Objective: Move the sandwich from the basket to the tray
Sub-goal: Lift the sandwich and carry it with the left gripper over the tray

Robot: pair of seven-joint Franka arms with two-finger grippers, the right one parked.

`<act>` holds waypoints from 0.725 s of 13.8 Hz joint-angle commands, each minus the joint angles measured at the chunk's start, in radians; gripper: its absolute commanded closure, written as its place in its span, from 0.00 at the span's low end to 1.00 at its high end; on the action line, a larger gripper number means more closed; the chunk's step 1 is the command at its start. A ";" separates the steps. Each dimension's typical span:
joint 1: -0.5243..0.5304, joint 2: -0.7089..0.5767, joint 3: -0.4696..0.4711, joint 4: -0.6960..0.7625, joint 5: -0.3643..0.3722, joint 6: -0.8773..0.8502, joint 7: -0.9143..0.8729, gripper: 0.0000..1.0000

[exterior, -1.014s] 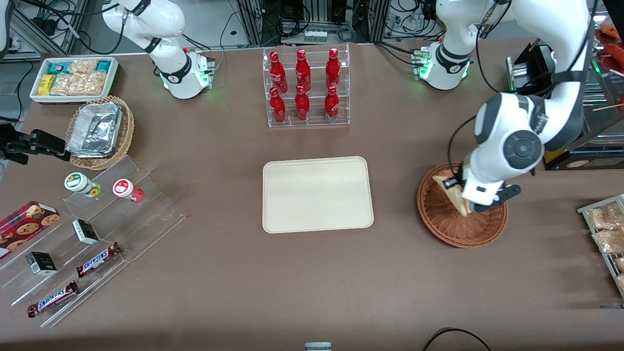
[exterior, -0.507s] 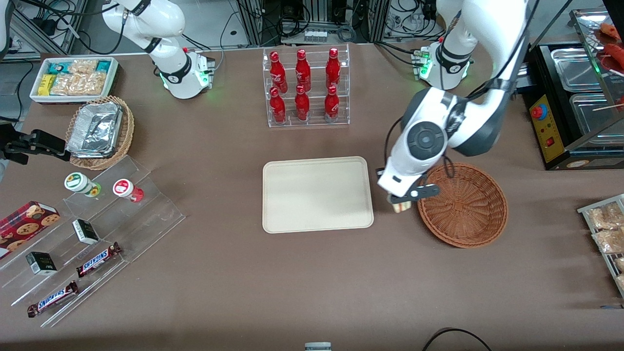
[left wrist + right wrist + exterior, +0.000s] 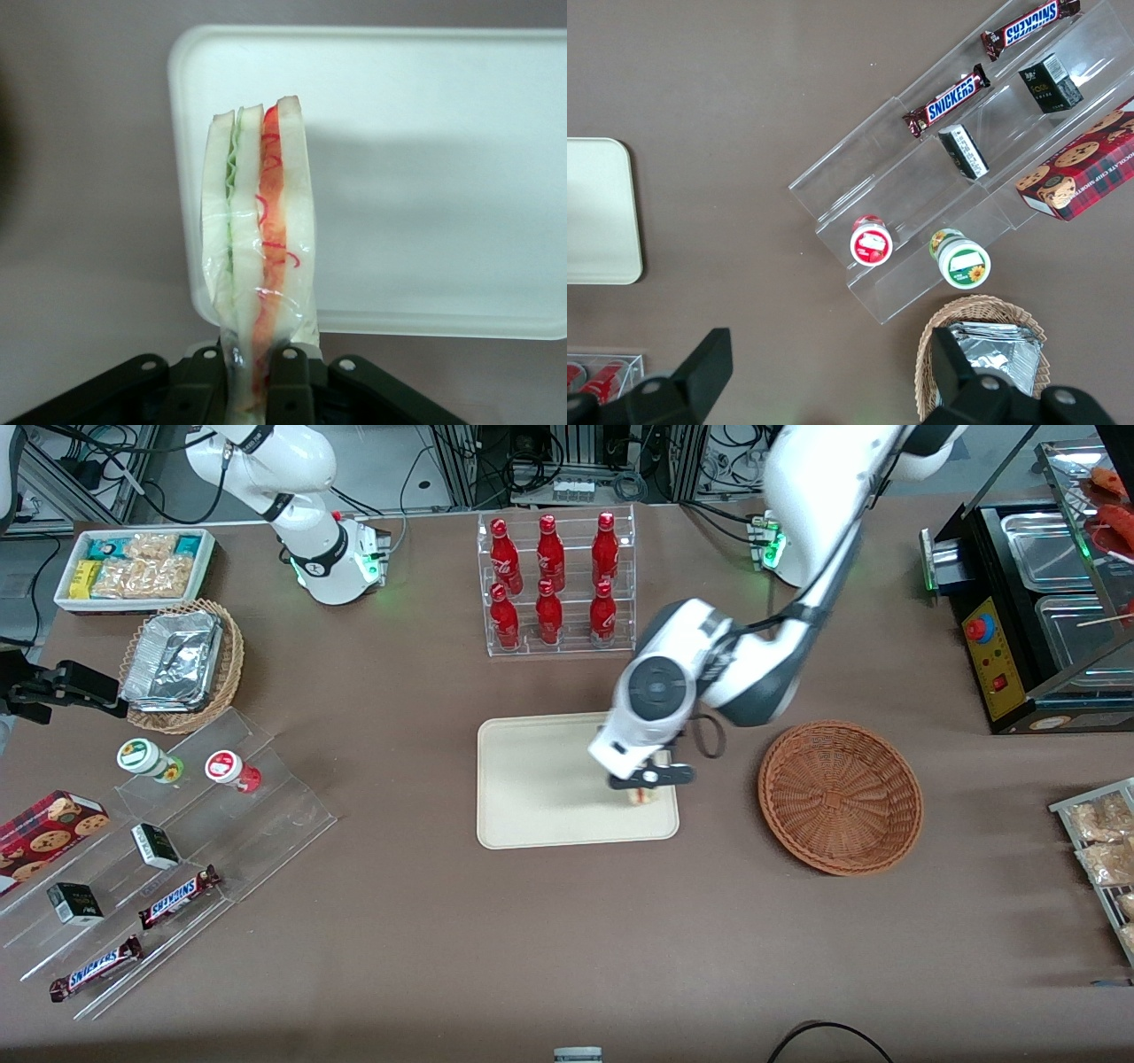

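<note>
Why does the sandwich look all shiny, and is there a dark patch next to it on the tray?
In the left wrist view the sandwich, pinched in the tool, wears clear wrap that catches the light in glossy streaks; it also casts a soft grey shadow onto the tray. In the front view the arm throws a faint shadow on the tray around the tool.

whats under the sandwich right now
The sandwich hangs clamped in the tool above the tray, near the tray's corner toward the basket. Bare cream tray surface shows below it; the patch directly beneath is hidden by the sandwich.
</note>
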 commanded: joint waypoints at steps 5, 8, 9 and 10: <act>-0.119 0.169 0.019 0.179 0.012 0.034 -0.051 1.00; -0.120 0.194 0.019 0.184 0.053 0.076 -0.050 1.00; -0.120 0.199 0.019 0.184 0.059 0.079 -0.050 1.00; -0.120 0.200 0.019 0.184 0.071 0.081 -0.051 1.00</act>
